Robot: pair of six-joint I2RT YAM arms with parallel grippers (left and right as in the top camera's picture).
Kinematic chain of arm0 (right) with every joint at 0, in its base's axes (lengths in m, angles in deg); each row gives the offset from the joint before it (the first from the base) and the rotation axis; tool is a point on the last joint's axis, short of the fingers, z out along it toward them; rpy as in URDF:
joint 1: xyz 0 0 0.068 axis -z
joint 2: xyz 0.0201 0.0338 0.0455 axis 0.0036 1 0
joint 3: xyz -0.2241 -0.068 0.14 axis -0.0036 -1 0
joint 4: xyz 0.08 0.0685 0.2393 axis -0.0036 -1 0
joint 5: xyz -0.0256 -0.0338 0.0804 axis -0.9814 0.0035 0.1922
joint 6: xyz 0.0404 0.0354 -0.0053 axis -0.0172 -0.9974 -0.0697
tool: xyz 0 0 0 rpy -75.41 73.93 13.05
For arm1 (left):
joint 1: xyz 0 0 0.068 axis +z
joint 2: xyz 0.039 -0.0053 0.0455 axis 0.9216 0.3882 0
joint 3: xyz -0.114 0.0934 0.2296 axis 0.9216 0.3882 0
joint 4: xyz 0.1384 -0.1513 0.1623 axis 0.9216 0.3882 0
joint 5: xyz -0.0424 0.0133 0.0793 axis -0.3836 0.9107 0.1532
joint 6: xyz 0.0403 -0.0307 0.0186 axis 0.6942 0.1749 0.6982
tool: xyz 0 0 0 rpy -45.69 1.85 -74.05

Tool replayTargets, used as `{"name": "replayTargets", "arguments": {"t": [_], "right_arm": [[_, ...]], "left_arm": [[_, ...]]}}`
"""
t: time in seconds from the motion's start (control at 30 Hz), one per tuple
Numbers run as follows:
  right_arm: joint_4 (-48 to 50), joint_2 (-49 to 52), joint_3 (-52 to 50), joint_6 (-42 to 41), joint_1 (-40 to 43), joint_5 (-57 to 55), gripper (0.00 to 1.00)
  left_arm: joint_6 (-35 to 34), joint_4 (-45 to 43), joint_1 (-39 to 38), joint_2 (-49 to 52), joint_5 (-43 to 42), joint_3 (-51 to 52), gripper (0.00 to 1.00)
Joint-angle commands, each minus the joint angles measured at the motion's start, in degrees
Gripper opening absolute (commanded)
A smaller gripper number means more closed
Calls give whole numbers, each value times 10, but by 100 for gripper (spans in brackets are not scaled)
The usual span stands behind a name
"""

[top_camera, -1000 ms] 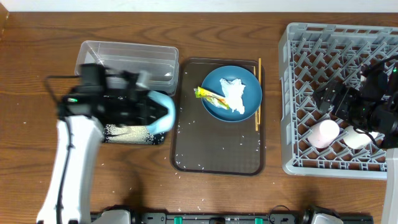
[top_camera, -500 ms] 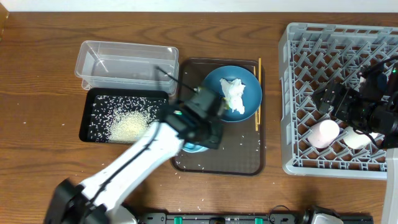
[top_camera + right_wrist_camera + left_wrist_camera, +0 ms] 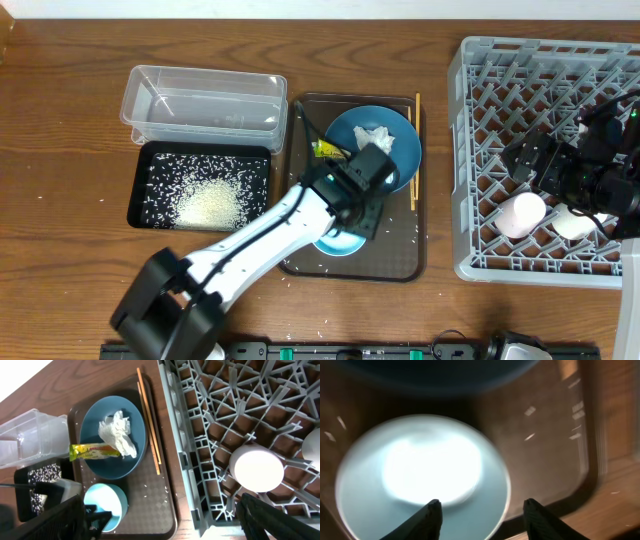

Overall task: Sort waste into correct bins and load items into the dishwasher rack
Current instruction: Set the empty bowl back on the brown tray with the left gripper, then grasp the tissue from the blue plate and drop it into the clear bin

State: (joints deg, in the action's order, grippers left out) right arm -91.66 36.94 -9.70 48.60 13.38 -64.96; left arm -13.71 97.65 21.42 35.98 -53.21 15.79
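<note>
The light blue bowl (image 3: 335,243) stands upright on the brown serving tray (image 3: 400,255), in front of the dark blue dish (image 3: 345,128). My left gripper (image 3: 352,225) hangs just above it, open; in the left wrist view its fingertips (image 3: 432,515) straddle the rim of the bowl (image 3: 420,470) without touching. On the dish lie the white napkin (image 3: 378,140) and the yellow-green wrapper (image 3: 328,150). Chopsticks (image 3: 416,150) lie along the tray's right edge. My right gripper (image 3: 560,185) is open and empty over the rack (image 3: 480,90), above the pink cup (image 3: 521,213) and whitish cup (image 3: 575,222).
The clear tub (image 3: 205,100) stands at the back left. In front of it the black tray (image 3: 150,205) holds a heap of rice (image 3: 210,205). Stray rice grains dot the brown tray and the table near its front edge. The rack fills the right side.
My left arm swung right from the black tray to the brown tray, set the light blue bowl down there and opened its jaws. The right arm has stayed still.
</note>
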Motion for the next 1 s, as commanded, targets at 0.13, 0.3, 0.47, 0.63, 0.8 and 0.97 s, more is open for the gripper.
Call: {"name": "replayTargets", "arguments": {"t": [0.13, 0.3, 0.47, 0.63, 0.8, 0.97], "right_arm": [[2, 0, 4, -4, -11, 0, 96], [0, 0, 4, -5, -11, 0, 96], [-4, 0, 4, -4, -11, 0, 96], [-4, 0, 4, -4, -11, 0, 96], [-7, 0, 4, -4, -11, 0, 95], [-7, 0, 4, -4, -11, 0, 95]], "left_arm": [[93, -50, 31, -45, 17, -64, 65], [162, -115, 64, -16, 18, -64, 65], [168, -207, 82, 59, 16, -64, 65], [174, -285, 82, 134, 18, -64, 66], [174, -320, 81, 187, 18, -64, 66], [172, -312, 77, 232, 17, -64, 59]]}}
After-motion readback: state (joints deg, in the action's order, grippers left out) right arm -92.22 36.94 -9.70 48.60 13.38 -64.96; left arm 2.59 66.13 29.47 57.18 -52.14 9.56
